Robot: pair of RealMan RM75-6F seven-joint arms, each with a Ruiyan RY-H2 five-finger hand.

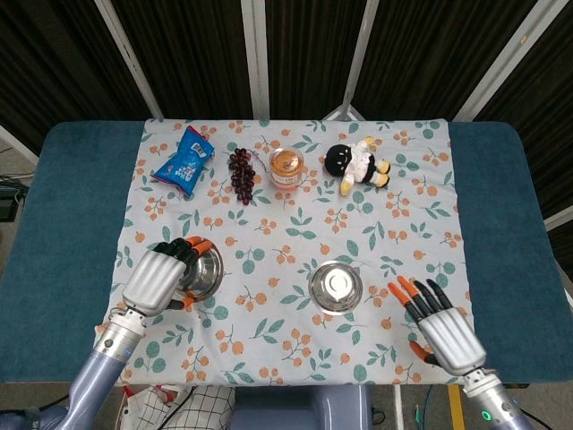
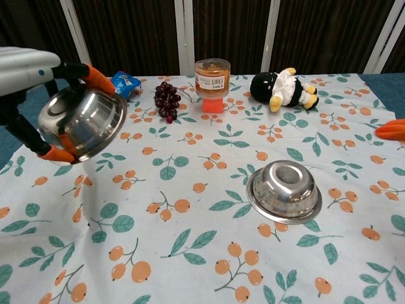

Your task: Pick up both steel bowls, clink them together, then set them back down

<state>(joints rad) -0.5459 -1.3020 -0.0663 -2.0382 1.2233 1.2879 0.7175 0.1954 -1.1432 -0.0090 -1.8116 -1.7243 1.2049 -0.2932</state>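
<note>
My left hand (image 1: 158,278) (image 2: 25,76) grips one steel bowl (image 1: 201,270) (image 2: 83,121) and holds it tilted in the air above the cloth's left side. The second steel bowl (image 1: 336,287) (image 2: 284,190) lies upside down on the cloth, right of centre. My right hand (image 1: 440,327) is open with fingers spread, hovering to the right of that bowl and apart from it. In the chest view only its orange fingertips (image 2: 392,130) show at the right edge.
Along the far side of the floral cloth (image 1: 295,224) lie a blue snack bag (image 1: 184,161), dark grapes (image 1: 242,172), a jar (image 1: 286,166) on a small orange block, and a plush penguin (image 1: 358,163). Teal table surface (image 1: 63,224) flanks the cloth.
</note>
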